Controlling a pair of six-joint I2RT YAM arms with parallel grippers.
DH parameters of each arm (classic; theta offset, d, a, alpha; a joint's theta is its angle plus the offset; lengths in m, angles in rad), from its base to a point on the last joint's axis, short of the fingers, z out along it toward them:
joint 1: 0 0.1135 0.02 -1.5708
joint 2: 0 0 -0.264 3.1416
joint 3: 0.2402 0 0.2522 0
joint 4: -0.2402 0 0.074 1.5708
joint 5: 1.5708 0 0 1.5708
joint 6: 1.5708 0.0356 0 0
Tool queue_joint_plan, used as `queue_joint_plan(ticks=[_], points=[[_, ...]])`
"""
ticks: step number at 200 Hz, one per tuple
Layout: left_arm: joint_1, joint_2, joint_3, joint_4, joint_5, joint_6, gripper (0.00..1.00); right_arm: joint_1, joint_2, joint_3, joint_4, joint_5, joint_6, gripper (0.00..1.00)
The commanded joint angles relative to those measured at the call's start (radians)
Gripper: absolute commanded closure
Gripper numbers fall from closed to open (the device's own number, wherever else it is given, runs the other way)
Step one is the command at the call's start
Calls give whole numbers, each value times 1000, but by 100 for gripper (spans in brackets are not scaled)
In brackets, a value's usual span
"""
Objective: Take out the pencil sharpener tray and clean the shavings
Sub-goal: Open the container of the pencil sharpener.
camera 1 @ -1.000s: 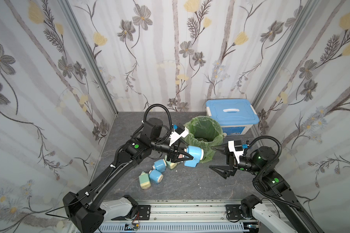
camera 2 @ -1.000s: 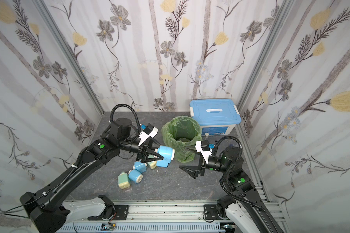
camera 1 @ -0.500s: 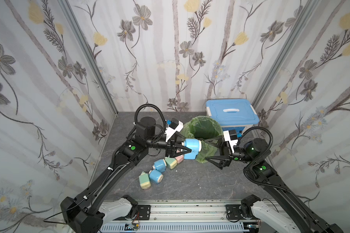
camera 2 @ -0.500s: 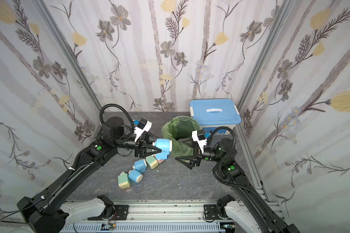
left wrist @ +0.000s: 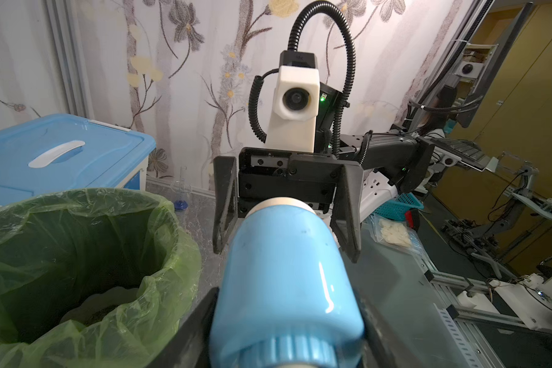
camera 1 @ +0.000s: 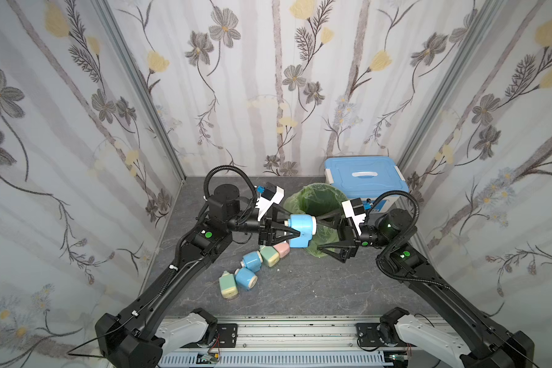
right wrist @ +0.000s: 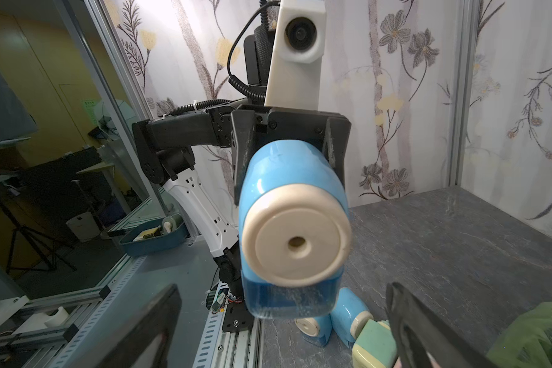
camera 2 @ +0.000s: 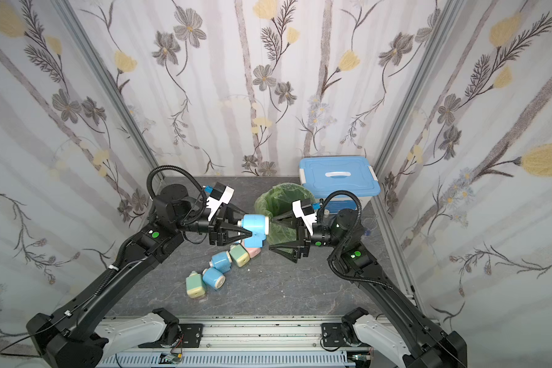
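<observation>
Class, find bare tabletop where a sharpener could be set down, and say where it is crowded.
Free: the front tabletop between the loose sharpeners, the rail and the right arm. Crowded: mid-table, around the held blue sharpener, the bin and the blue box.

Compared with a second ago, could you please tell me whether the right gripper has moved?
Yes: the right gripper has come from in front of the green-lined bin up over its front edge, open jaws facing the blue pencil sharpener.
</observation>
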Motion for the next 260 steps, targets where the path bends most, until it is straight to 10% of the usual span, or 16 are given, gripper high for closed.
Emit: queue_joint_plan(ticks=[1, 105, 260], points=[[2, -9, -1, 70, 32, -15, 69, 13, 24, 16, 35, -4, -14, 0], [1, -19, -13, 79, 17, -18, 68, 75, 99, 34, 78, 5, -13, 7], [4, -31, -16, 51, 15, -1, 68, 44, 103, 32, 44, -91, -63, 53]])
